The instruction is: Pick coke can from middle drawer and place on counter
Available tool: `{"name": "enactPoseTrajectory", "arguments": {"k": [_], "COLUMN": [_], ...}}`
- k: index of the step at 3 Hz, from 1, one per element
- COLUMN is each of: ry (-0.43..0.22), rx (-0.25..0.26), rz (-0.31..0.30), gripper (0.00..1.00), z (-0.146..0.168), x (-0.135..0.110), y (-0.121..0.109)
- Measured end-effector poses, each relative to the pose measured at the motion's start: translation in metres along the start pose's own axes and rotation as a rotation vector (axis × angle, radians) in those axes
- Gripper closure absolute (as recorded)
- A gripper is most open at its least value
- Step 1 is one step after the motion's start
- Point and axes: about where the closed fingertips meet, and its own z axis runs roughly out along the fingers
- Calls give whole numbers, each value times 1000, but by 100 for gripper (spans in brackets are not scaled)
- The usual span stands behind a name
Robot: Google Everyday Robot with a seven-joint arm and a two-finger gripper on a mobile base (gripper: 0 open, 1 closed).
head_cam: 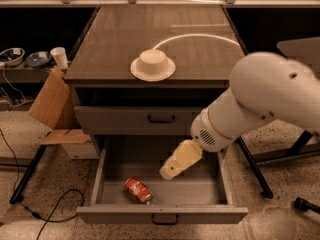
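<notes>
— Where is the coke can [138, 190] to be found?

— It is seen lying on its side on the floor of the middle drawer [200, 196], which is pulled out. The can is placed in the front-left part of that drawer, close to the front panel.

— And the pincer [168, 172]?

— It is held over the drawer's floor, about midway across the drawer and farther back than the can. It is carried by a thick white arm [260, 99] that is brought in from the drawer's right side. How far the pincer is opened cannot be told. Nothing is seen gripped in it, and the can lies apart from it.

— What is shown above the drawer?

— A second grey drawer front [125, 120] with a dark handle is seen closed, directly above the drawer. Over that, the desk [110, 39] is spread, dark and glossy, marked by a pale curved streak. A white bowl [153, 64] is set on it, near the edge that faces the drawer.

— And beside the drawer?

— A cardboard box [52, 104] is seen on the floor to the drawer's left.
</notes>
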Motion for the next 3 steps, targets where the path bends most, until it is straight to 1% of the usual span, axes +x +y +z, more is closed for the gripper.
{"name": "enactPoseTrajectory", "arguments": {"k": [1, 2, 3], "ry": [-156, -171, -166], "rx": [-74, -43, -47], "rz": [77, 71, 70], "gripper": [0, 0, 0], "z": [56, 51, 51], "x": [-13, -19, -18], "y": [3, -3, -1]}}
